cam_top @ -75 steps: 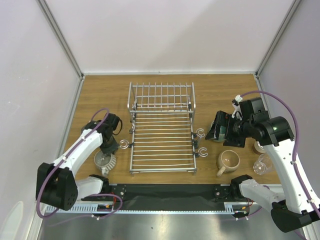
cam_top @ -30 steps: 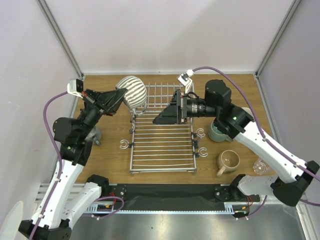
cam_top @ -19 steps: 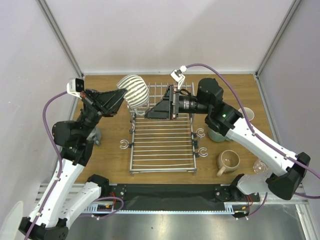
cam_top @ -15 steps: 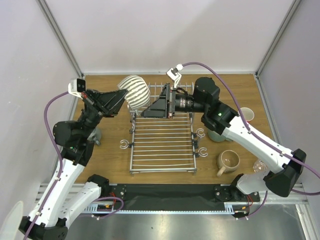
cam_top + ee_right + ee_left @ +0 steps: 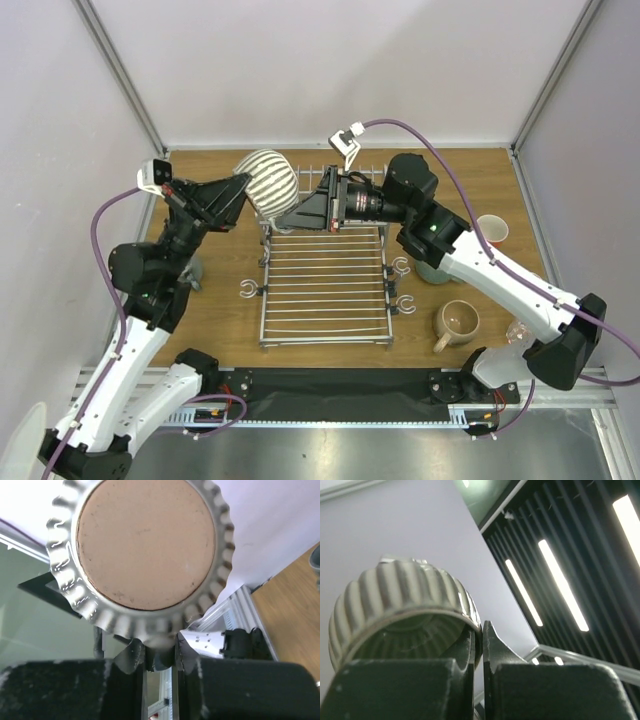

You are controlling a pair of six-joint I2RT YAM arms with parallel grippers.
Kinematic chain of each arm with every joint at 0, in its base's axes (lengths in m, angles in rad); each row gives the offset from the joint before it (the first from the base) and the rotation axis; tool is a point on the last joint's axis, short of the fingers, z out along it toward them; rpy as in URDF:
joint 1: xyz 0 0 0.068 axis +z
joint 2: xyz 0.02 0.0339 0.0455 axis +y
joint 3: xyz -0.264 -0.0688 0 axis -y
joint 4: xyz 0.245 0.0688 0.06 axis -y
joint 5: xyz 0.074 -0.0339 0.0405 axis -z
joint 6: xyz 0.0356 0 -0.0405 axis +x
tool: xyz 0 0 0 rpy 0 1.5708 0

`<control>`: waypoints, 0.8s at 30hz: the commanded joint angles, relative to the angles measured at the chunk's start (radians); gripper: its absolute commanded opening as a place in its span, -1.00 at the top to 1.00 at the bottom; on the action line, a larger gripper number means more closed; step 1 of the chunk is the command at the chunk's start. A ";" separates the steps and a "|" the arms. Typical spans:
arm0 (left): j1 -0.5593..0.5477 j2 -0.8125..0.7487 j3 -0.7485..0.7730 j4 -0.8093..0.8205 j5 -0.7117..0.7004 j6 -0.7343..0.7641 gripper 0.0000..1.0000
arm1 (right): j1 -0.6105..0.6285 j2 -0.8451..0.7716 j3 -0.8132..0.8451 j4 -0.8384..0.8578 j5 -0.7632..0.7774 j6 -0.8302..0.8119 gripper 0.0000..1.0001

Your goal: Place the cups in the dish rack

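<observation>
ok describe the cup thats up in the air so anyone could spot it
Find the dish rack on the table and look above its back left corner. There, between the two arms, is the ribbed cup, the left claw on its rim and the right claw at its base. It alone is off the table, and its silver-grey wall is deeply ribbed.

Bright, even light with soft shadows; ceiling strip lights [image 5: 563, 585] glare in the left wrist view

place: lab test cell | cues: white panels [image 5: 350, 70], aluminium rail [image 5: 340, 426]
</observation>
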 commanded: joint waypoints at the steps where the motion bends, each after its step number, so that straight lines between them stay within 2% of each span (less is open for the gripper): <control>1: -0.022 -0.011 0.016 0.068 0.033 0.001 0.99 | 0.013 0.007 0.054 0.063 0.023 0.033 1.00; 3: -0.022 -0.020 0.014 0.033 0.059 0.018 0.95 | 0.020 0.004 0.052 0.032 0.049 0.007 1.00; 4: -0.022 -0.025 0.011 0.018 0.068 0.025 0.72 | 0.025 -0.004 0.051 -0.012 0.065 -0.013 1.00; 5: -0.022 -0.032 0.013 -0.029 0.076 0.039 0.01 | 0.037 -0.022 0.049 -0.046 0.120 -0.036 1.00; 6: -0.018 -0.061 0.013 -0.077 0.083 0.056 -0.24 | 0.043 -0.034 0.048 -0.083 0.151 -0.063 1.00; 7: -0.018 -0.077 0.017 -0.129 0.096 0.103 -0.40 | 0.046 -0.045 0.043 -0.161 0.180 -0.103 1.00; 9: 0.001 -0.126 0.026 -0.295 0.119 0.180 -0.84 | 0.062 -0.094 0.028 -0.223 0.277 -0.132 1.00; 10: 0.010 -0.144 0.036 -0.364 0.148 0.211 -0.96 | 0.068 -0.114 0.016 -0.262 0.312 -0.154 1.00; 11: 0.019 -0.158 0.046 -0.510 0.161 0.246 -1.00 | 0.074 -0.138 -0.012 -0.286 0.387 -0.163 1.00; 13: 0.047 -0.190 0.091 -0.666 0.189 0.362 -0.99 | 0.082 -0.201 -0.044 -0.339 0.470 -0.172 1.00; 14: 0.054 -0.196 0.114 -0.838 0.192 0.410 -0.99 | 0.083 -0.220 -0.069 -0.364 0.498 -0.183 1.00; 15: 0.062 -0.198 0.179 -0.936 0.183 0.523 -0.99 | 0.086 -0.250 -0.077 -0.388 0.526 -0.195 1.00; 16: 0.064 -0.197 0.219 -1.038 0.165 0.582 -0.99 | 0.097 -0.260 -0.080 -0.466 0.596 -0.206 1.00; 17: 0.064 -0.174 0.264 -1.258 0.096 0.637 -0.99 | 0.108 -0.266 -0.080 -0.505 0.628 -0.238 1.00; 18: 0.064 -0.157 0.354 -1.366 0.053 0.738 -0.99 | 0.121 -0.272 -0.083 -0.543 0.667 -0.254 1.00; 20: 0.064 -0.099 0.434 -1.604 -0.030 0.820 -0.98 | 0.206 -0.272 -0.090 -0.629 0.814 -0.284 1.00; 22: 0.064 -0.072 0.523 -1.700 -0.137 0.889 -0.97 | 0.285 -0.257 -0.113 -0.672 0.988 -0.317 1.00; 24: 0.064 -0.066 0.582 -1.769 -0.211 0.910 -0.96 | 0.417 -0.238 -0.136 -0.685 1.113 -0.332 1.00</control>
